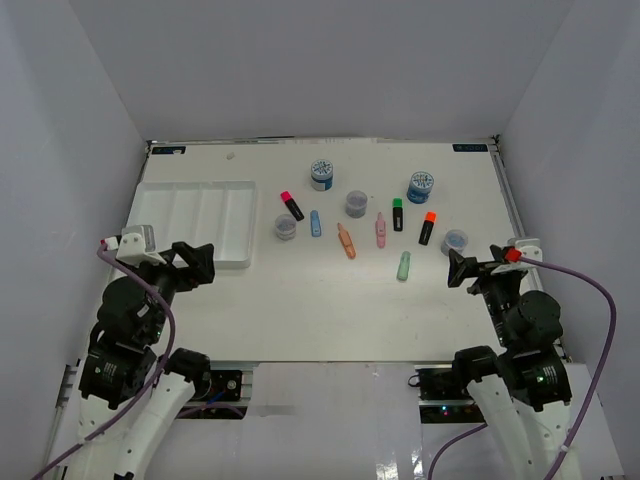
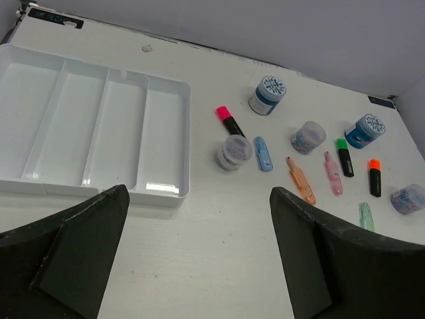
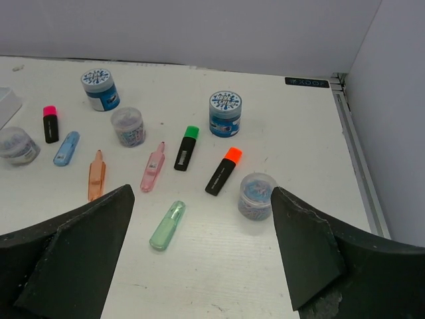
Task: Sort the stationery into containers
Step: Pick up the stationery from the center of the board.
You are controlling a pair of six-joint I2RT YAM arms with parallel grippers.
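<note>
Top external: left gripper [image 1: 193, 263], right gripper [image 1: 459, 270] fingers gaped wide, empty. Right looked best pinching the small pastel-green marker [image 1: 404, 266] crosswise.

White-shelled arms [image 1: 145, 415] carry black joints [image 1: 128, 312], purple cables [image 1: 612, 318] and matte black wedge-shaped fingers [image 2: 73, 256].

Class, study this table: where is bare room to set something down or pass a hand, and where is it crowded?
Free: the wide near strip of table between the tray and the green marker, and the far edge left of the left blue-lidded jar. All four tray compartments are empty. Crowded: the centre-right cluster of jars, highlighters and markers.
</note>
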